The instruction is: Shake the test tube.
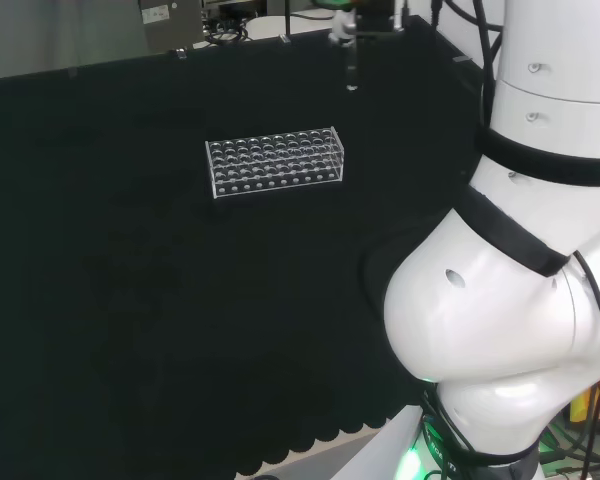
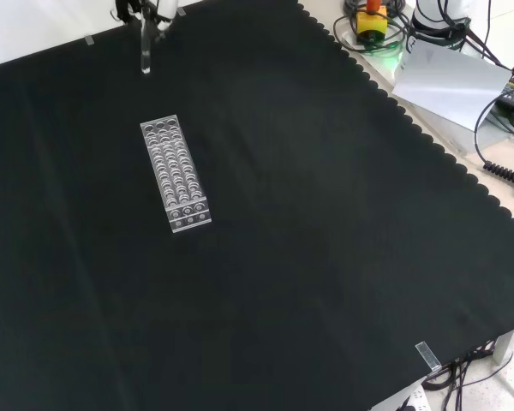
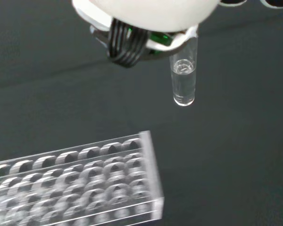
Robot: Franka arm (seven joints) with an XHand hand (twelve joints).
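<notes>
A clear test tube (image 3: 184, 82) with a little clear liquid in its bottom hangs upright in the air, its top pinched in the hand (image 3: 141, 19). In the head view the hand (image 1: 352, 18) sits at the top edge with the tube (image 1: 352, 70) below it, beyond the right end of the clear plastic rack (image 1: 275, 160). From the front, the hand (image 2: 146, 8) holds the tube (image 2: 146, 53) above the cloth, past the far end of the rack (image 2: 176, 175). The rack (image 3: 85, 183) lies flat, its holes empty as far as I can see.
The arm's own white links (image 1: 500, 300) fill the right of the head view. The cloth's scalloped edge (image 2: 428, 137) runs along the right in the front view, with a yellow button box (image 2: 373, 21), a grey sheet (image 2: 450, 81) and cables beyond it.
</notes>
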